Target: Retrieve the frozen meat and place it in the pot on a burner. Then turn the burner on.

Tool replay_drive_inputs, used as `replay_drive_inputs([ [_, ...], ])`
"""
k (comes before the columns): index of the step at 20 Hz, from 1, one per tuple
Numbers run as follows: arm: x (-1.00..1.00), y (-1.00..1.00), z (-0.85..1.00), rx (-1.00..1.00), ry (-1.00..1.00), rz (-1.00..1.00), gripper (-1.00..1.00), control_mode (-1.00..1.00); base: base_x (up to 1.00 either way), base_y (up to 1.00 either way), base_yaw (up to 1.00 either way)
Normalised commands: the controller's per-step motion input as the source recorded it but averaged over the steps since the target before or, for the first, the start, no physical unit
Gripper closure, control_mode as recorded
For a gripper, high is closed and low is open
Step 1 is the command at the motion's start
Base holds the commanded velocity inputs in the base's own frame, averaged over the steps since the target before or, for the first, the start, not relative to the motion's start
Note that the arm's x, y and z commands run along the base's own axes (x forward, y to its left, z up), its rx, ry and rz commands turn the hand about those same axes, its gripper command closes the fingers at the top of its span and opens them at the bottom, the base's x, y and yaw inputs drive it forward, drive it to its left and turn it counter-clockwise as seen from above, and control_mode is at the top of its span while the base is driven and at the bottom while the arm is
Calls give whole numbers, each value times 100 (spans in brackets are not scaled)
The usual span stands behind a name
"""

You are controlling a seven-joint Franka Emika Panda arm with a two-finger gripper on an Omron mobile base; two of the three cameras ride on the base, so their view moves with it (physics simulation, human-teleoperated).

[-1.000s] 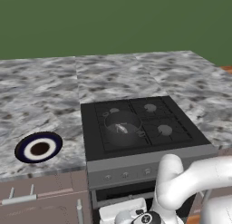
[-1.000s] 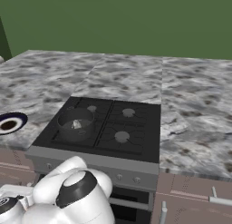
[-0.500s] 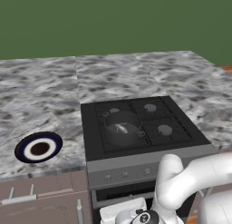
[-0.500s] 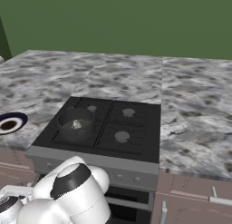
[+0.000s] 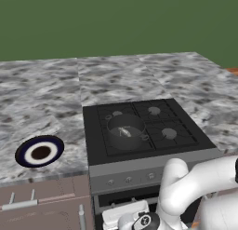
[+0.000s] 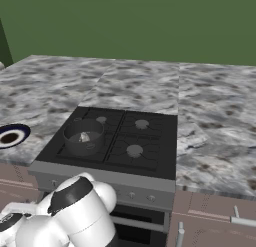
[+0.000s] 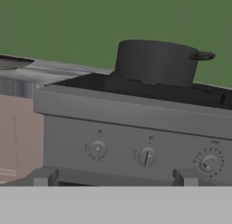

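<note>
While down low before the stove front (image 7: 136, 128), gripper spread wide, pinching nothing, level with the knobs (image 7: 146, 156); pot (image 5: 125, 130) on the cooktop's (image 5: 186, 126) front-left burner; frozen meat (image 6: 84, 137) inside the pot; plate (image 5: 39, 151) on the counter (image 5: 46, 98), left of the stove.

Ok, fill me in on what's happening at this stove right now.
The pot sits on the front-left burner of the cooktop, with a small pale lump, apparently the frozen meat, already inside. The robot arm has dropped low in front of the stove, and the hand view faces the row of control knobs on the front panel. Nothing is held. A blue-rimmed plate rests on the counter to the left. Turning the burner on looks like what's left.
</note>
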Motion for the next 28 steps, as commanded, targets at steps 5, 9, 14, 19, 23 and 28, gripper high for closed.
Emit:
replay_drive_inputs([
  [5, 3, 3, 0, 0, 0, -3, -100, -100, 0, 0, 0],
  [9, 13, 5, -2, 0, 4, -4, -100, -100, 0, 0, 0],
  [14, 10, 11, -4, 0, 4, -1, -100, -100, 0, 0, 0],
  [19, 1, 0, -2, 0, 0, 0, -100, -100, 0, 0, 0],
  [23, 1, -1, -1, 16, 0, -1, -100, -100, 0, 0, 0],
  [28, 0, 0, -1, 28, 0, -3, -100, -100, 0, 0, 0],
])
